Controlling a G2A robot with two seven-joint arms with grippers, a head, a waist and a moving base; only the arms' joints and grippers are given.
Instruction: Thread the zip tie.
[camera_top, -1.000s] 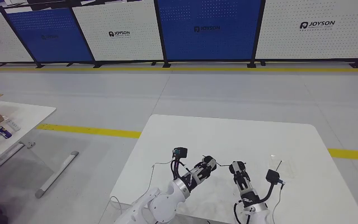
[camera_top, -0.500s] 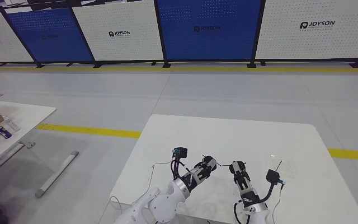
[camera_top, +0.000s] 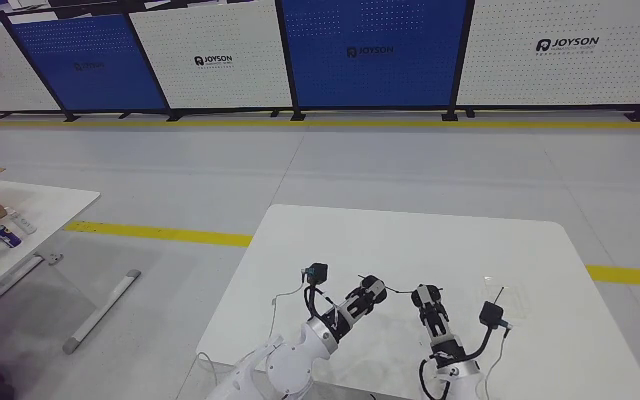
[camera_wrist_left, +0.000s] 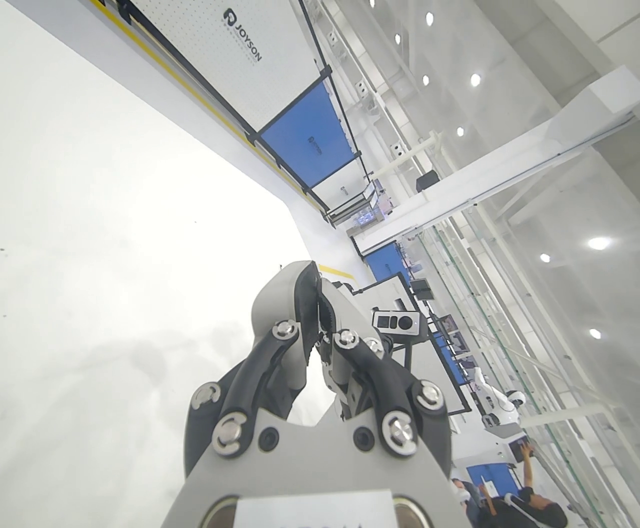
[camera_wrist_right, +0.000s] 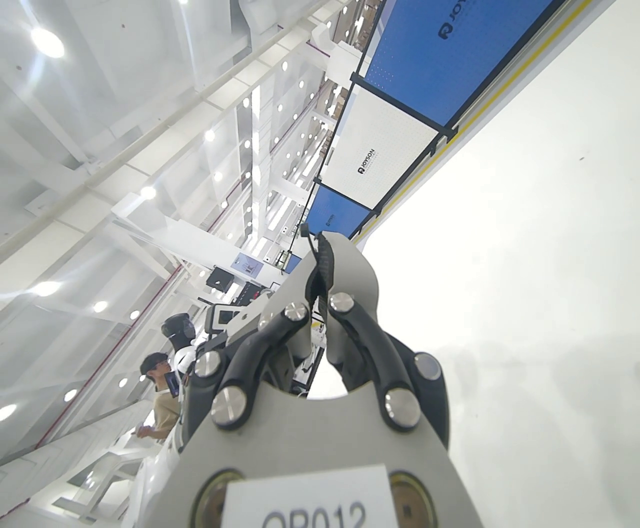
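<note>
Thin black plastic zip tie (camera_top: 398, 290) shows as a fine dark line strung between the two grippers, over the smooth white table (camera_top: 330, 240). Compared with a second ago, both arms have crept slightly farther out from the robot, and the gap between them looks about the same. The right gripper (camera_wrist_right: 322, 252), made of grey metal with black linkage bars and ribbed black pads, is clamped on the strap. The zip tie's small square head pokes out just past its fingertips. The left gripper (camera_wrist_left: 316, 292), of the same build, has its pads pressed together. In the top view the strap's other end runs right into them.
</note>
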